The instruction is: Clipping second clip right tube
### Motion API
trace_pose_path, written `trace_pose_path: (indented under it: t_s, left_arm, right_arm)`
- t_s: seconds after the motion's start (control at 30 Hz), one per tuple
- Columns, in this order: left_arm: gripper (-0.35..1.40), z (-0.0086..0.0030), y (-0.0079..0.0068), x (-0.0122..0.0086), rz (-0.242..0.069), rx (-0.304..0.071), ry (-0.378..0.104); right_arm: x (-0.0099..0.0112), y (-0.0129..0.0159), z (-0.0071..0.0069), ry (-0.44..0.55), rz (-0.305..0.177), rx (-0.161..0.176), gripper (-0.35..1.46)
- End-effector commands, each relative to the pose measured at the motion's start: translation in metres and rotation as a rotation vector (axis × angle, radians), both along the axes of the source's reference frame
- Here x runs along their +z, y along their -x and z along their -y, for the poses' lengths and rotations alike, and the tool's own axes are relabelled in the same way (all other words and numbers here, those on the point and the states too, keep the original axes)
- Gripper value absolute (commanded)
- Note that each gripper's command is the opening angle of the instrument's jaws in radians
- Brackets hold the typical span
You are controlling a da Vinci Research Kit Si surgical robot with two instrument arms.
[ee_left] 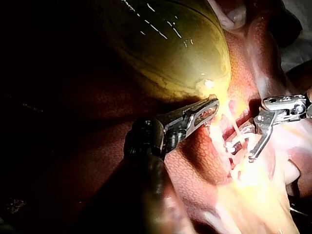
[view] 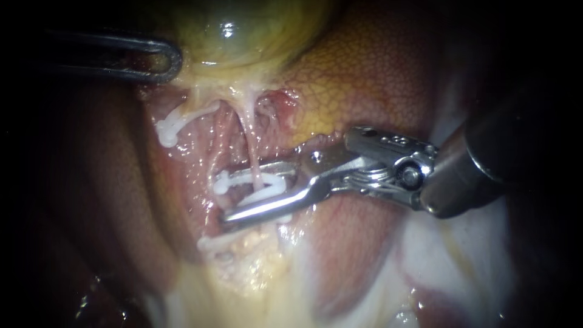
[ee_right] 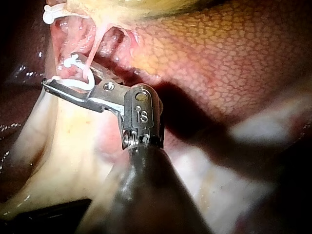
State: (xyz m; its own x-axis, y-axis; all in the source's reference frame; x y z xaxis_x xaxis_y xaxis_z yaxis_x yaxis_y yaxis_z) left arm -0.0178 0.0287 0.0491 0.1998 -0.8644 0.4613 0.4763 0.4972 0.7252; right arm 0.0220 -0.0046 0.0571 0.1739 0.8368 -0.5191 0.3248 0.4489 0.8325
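Right tool looms closest, its dark shaft coming in below the gallbladder. Mottled liver spreads beside the gallbladder. Left tool lies right against the gallbladder's edge, and whether it pinches anything I cannot tell. Down from the gallbladder runs the thin right tube. The right tool's jaws stand apart around it, holding an open white clip that straddles the tube. Another clip sits nearer the gallbladder on the neighbouring tube.

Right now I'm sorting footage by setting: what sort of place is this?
Likely a surgical bench, seen close up: a yellow-green gallbladder against mottled liver, white clips near a thin tube, and the slender left instrument and right instrument.
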Motion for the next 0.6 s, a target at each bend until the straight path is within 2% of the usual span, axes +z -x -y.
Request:
trace_pose_path:
  t_s: [0.03,0.2,0.37,0.6]
  left_arm:
    - [-0.35,0.0000,0.0000,0.0000,0.000,0.000,0.000]
    - [-0.35,0.0000,0.0000,0.0000,0.000,0.000,0.000]
    - [-0.35,0.0000,0.0000,0.0000,0.000,0.000,0.000]
    - [-0.35,0.0000,0.0000,0.0000,0.000,0.000,0.000]
  right_arm:
    - [-0.0004,0.0000,0.0000,-0.002,-0.010,-0.002,0.43]
    - [-0.0019,-0.0001,0.0004,-0.016,-0.060,-0.012,0.41]
    - [-0.0031,-0.0001,0.0001,-0.026,-0.086,-0.022,0.40]
    - [-0.0031,0.0001,-0.0005,-0.031,-0.087,-0.012,0.36]
